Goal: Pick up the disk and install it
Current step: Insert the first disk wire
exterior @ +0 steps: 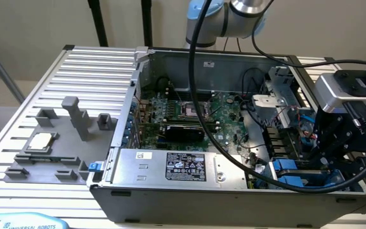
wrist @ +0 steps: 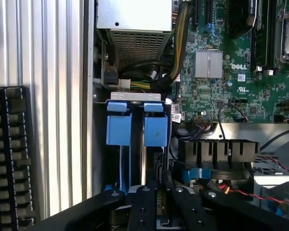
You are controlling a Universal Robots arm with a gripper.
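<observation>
Disk (wrist: 137, 126): hard drive in bright blue plastic carrier, standing on edge in a bay inside the open computer case, by the front corner next to the power supply. Two blue tabs face up; grey metal shows between them (exterior: 294, 172).

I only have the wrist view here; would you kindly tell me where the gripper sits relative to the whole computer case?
Observer: The gripper hangs over the end of the case at the exterior view's right, just above the blue carrier tabs.
Operator: What lies outside the case?
Observer: A grey fixture on the table at the exterior view's left, carrying a small square chip.
Operator: And between them?
Observer: A silver box bearing a black label, along the case's near wall.
</observation>
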